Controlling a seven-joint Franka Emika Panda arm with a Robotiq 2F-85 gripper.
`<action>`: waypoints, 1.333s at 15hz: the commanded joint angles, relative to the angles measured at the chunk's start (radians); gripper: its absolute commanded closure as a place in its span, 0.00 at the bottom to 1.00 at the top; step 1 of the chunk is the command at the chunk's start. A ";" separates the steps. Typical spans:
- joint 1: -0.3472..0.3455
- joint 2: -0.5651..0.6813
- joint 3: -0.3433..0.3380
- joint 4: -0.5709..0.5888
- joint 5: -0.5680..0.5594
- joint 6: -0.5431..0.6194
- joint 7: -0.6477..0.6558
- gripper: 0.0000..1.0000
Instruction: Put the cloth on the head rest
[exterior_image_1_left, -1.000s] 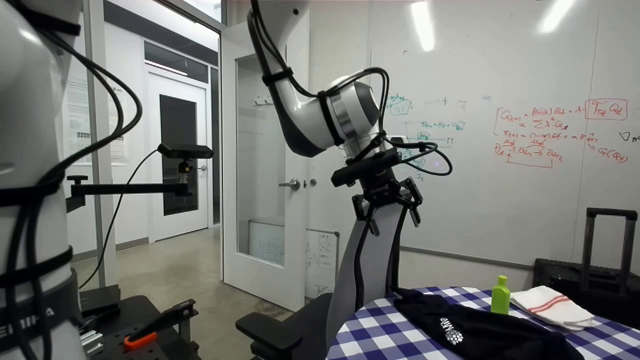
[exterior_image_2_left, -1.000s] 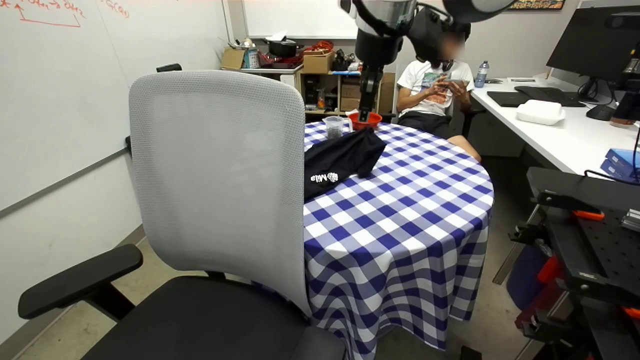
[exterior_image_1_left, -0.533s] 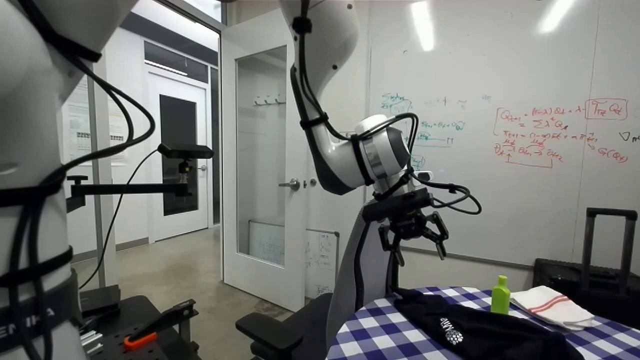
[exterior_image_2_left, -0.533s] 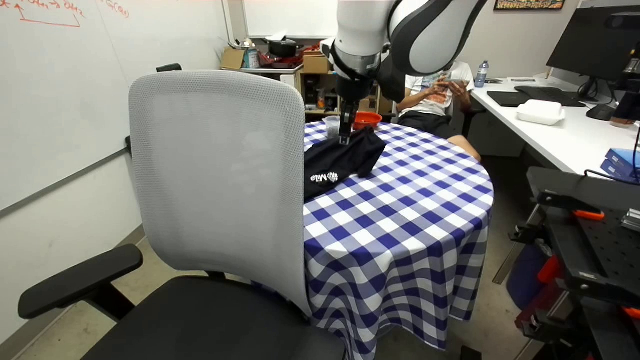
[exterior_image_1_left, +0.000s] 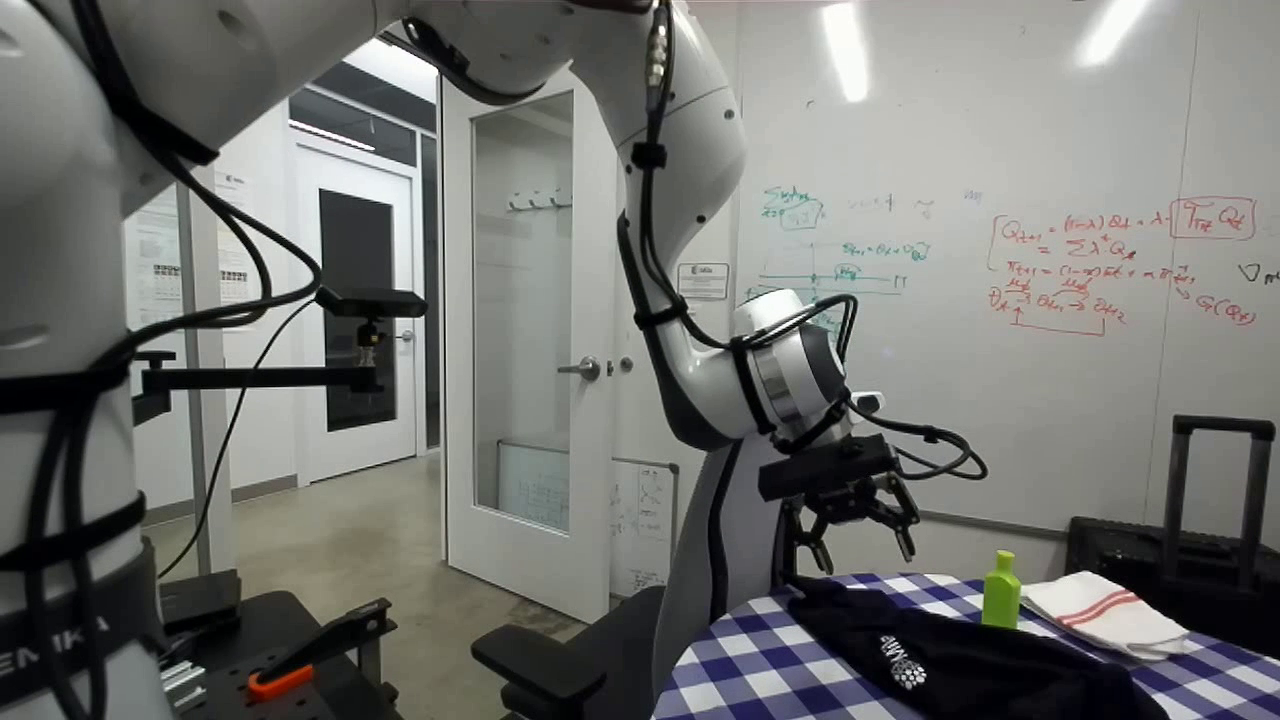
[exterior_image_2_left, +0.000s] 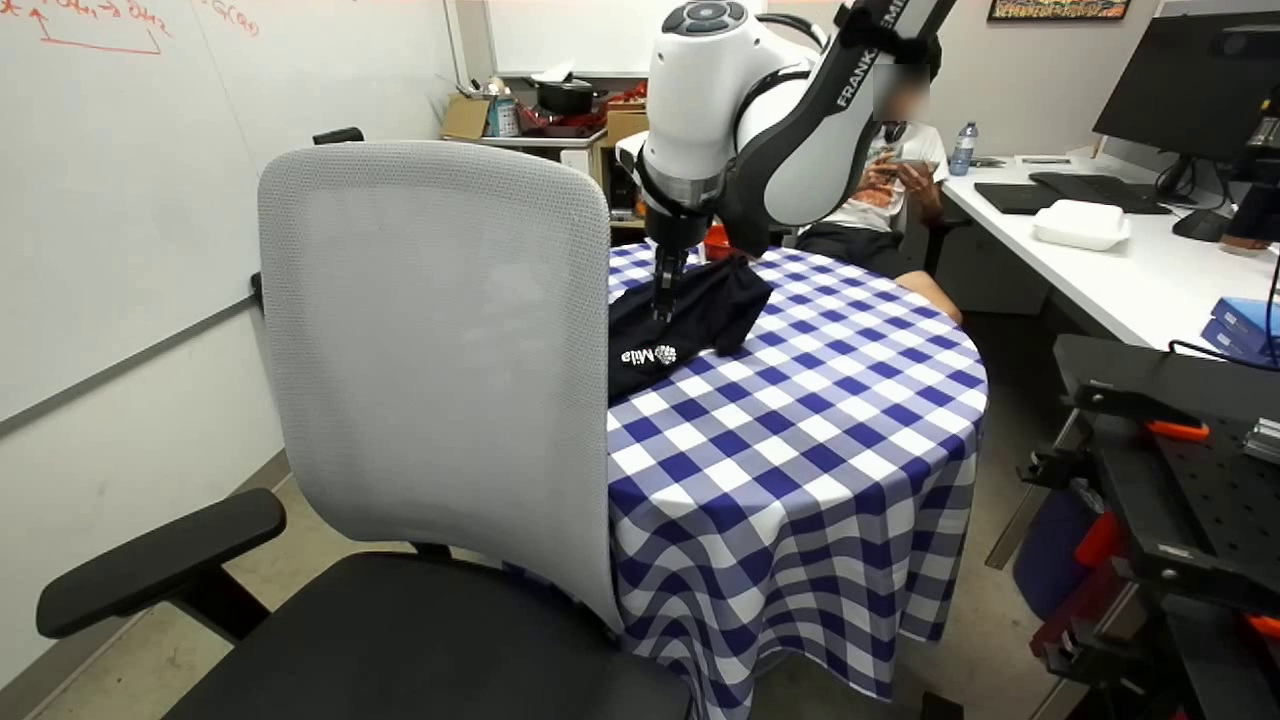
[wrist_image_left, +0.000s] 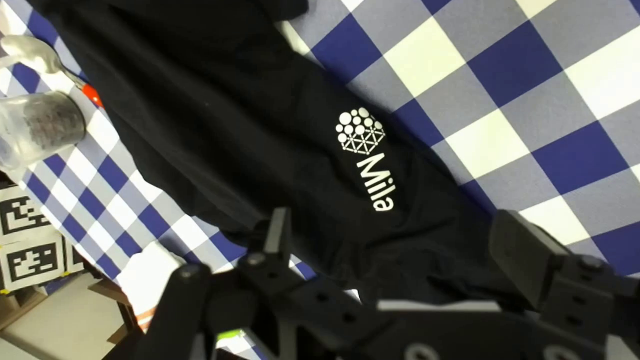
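Fingers (wrist_image_left: 522, 255) spread wide and holding nothing hang above a black cloth (wrist_image_left: 260, 145) laid out on a checkered table (exterior_image_2_left: 850, 440), seemingly not touching it. In the wrist view the cloth passes beneath the gap, its print (wrist_image_left: 370, 160) close by, its long axis slanting across the line between the fingers, so a pinch here would probably gather a fold at an angle. The arm (exterior_image_1_left: 690, 170) arches well above the cloth, then bends to aim the fingers downward. A green bottle (exterior_image_1_left: 1000, 592) stands just beside the cloth. Off one end of the cloth, and higher, rises the head rest (exterior_image_2_left: 430, 152), where it should finish; the grasp appears yet to be made, and limp cloth could slip from a shallow pinch.
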 joint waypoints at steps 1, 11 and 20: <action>0.041 0.111 -0.052 0.100 0.057 0.066 -0.028 0.00; 0.086 0.376 -0.138 0.337 0.243 0.081 -0.069 0.00; 0.045 0.496 -0.117 0.483 0.348 0.013 -0.106 0.36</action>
